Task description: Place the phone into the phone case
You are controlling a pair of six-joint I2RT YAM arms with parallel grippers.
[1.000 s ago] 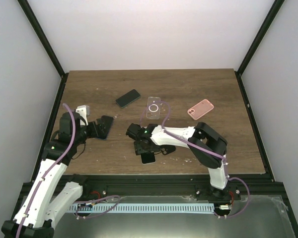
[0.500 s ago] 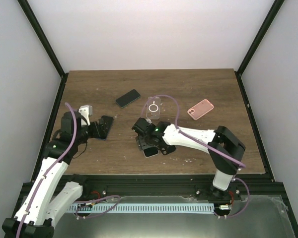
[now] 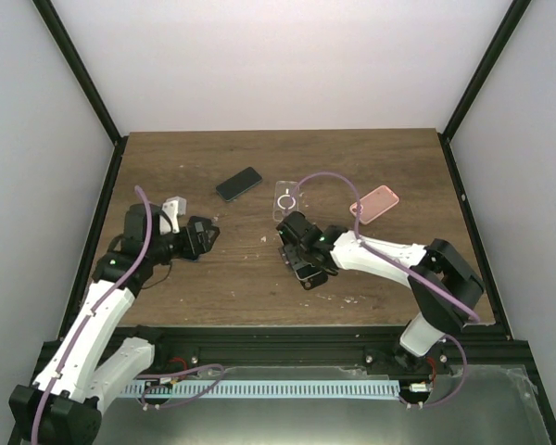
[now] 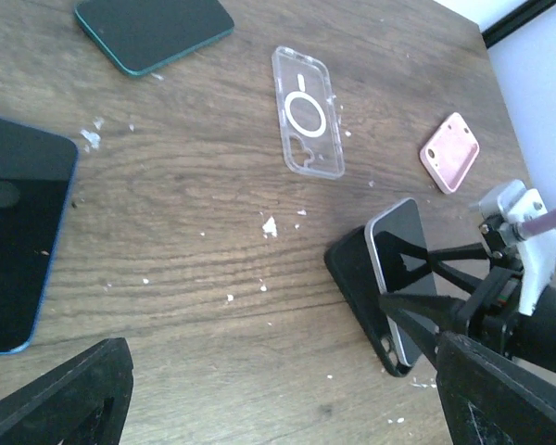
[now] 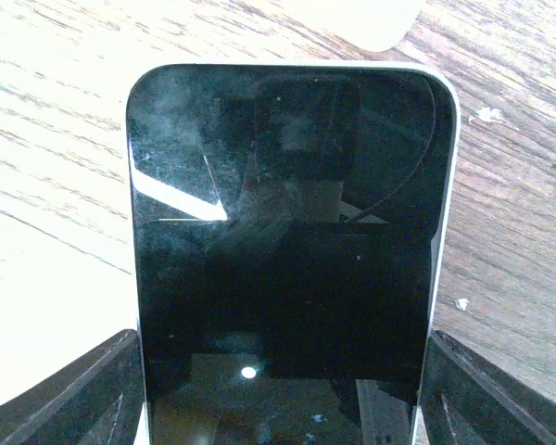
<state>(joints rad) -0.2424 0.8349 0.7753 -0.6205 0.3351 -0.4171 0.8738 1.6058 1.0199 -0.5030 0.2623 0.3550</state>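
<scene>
My right gripper (image 3: 301,257) is shut on a phone (image 5: 287,232) with a black screen and a pale silver edge, its fingers on the two long sides. In the left wrist view the phone (image 4: 403,269) is held tilted above a black phone case (image 4: 352,273) that lies on the wood, with one long edge raised. My left gripper (image 3: 200,235) is open and empty. It hovers over the left part of the table, above a blue-edged phone (image 4: 9,250).
A dark teal phone (image 3: 238,184) lies at the back left. A clear case with a white ring (image 3: 286,199) lies just behind my right gripper. A pink case (image 3: 374,203) lies at the right. White crumbs (image 4: 269,225) dot the wooden table (image 3: 213,287).
My right gripper has carried the phone away from the front edge, back and to the right, toward the clear case. My left gripper has shifted a little to the right.
</scene>
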